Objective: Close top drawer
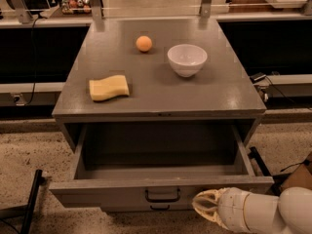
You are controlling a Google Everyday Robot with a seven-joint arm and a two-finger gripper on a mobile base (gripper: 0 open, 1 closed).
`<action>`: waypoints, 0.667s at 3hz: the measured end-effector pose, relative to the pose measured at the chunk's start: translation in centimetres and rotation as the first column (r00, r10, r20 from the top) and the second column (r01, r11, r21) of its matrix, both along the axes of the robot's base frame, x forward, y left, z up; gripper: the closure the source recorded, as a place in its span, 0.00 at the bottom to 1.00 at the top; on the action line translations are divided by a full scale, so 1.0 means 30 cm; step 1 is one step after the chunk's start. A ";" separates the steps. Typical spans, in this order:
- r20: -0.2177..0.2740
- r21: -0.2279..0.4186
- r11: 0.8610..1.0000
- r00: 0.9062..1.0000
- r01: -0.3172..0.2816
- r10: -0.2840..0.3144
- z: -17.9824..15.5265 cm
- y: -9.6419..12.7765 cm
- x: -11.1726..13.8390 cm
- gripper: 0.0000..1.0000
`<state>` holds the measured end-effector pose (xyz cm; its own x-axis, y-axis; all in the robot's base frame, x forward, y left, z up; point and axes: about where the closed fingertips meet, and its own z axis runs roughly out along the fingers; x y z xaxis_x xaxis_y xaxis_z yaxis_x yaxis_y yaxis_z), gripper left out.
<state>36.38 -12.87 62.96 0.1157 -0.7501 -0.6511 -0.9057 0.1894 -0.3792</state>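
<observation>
I see the top drawer [97,195] pulled well out below the cabinet top [161,96], the gripper [208,206] at its front panel just right of the handle [162,195]; its fingers are shut.

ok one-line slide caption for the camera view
Gripper at the front of the open top drawer; sponge, orange and bowl on the cabinet.
</observation>
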 end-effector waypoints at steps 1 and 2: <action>0.021 0.025 0.999 0.999 -0.024 0.023 -0.044 -0.019 0.054 1.00; 0.070 0.027 1.000 0.997 -0.016 0.014 0.002 -0.068 0.171 1.00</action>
